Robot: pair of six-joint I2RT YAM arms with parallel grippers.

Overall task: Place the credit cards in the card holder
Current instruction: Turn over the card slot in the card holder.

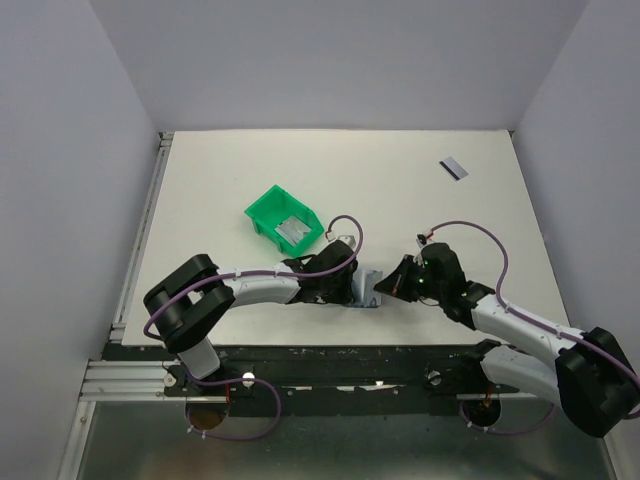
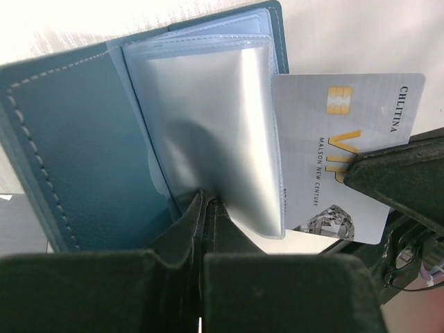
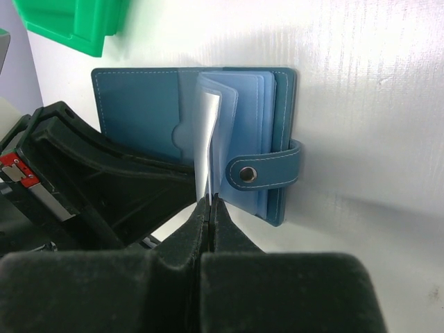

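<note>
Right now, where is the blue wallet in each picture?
Top view: the wallet is low in the middle.
Left wrist: it lies open and fills the left and middle, with a card at its right edge.
Right wrist: it lies open in the upper middle.
Landmark: the green bin is up-left of the wallet in the top view and in the right wrist's top left corner. The left wrist misses it.

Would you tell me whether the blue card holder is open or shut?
Open: the card holder lies spread, clear sleeves showing.
</note>
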